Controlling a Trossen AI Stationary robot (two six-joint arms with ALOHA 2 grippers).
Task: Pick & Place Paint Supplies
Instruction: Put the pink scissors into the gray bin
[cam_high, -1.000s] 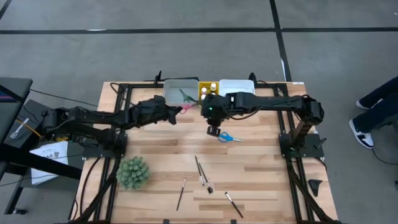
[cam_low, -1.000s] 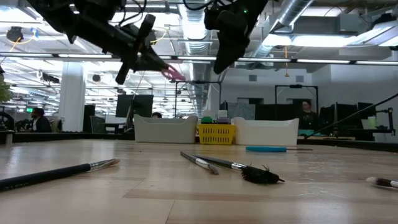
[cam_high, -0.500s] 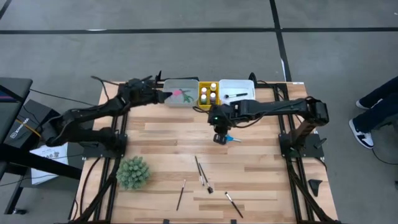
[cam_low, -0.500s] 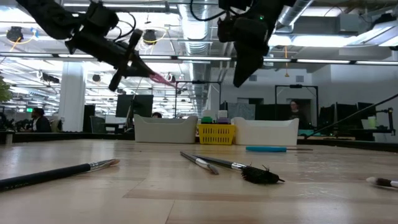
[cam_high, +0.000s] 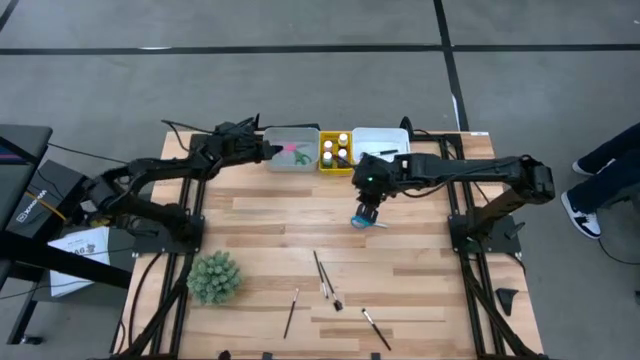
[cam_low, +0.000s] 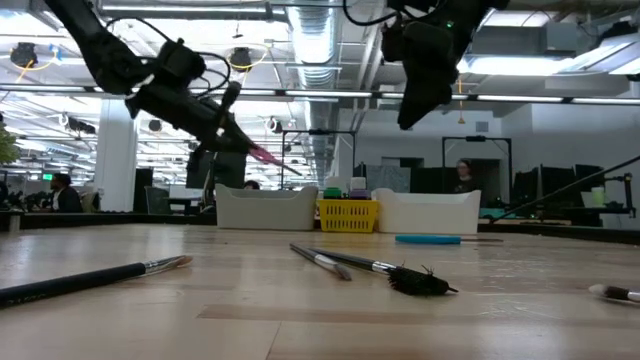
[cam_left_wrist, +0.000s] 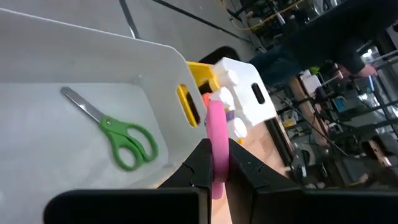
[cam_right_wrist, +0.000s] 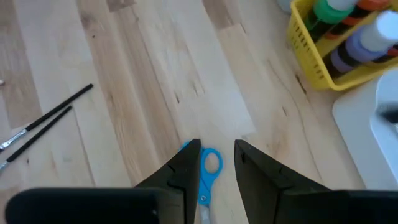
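Both arms shifted: left gripper (cam_high: 268, 152), clamping pink scissors (cam_left_wrist: 216, 140), reaches grey tray (cam_high: 305, 163); right gripper (cam_right_wrist: 216, 163), part-open, empty, hovers over blue scissors (cam_right_wrist: 205, 177). Risk: early release misses tray.

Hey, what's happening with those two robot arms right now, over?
Left gripper shut on pink-handled scissors, over grey tray. Right gripper open above blue-handled scissors. Nothing blocking.

Two dark, cable-draped jointed arms

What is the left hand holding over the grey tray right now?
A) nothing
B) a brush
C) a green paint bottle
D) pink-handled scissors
D: the left hand is shut on the pink-handled scissors, above the grey tray where green scissors already lie.
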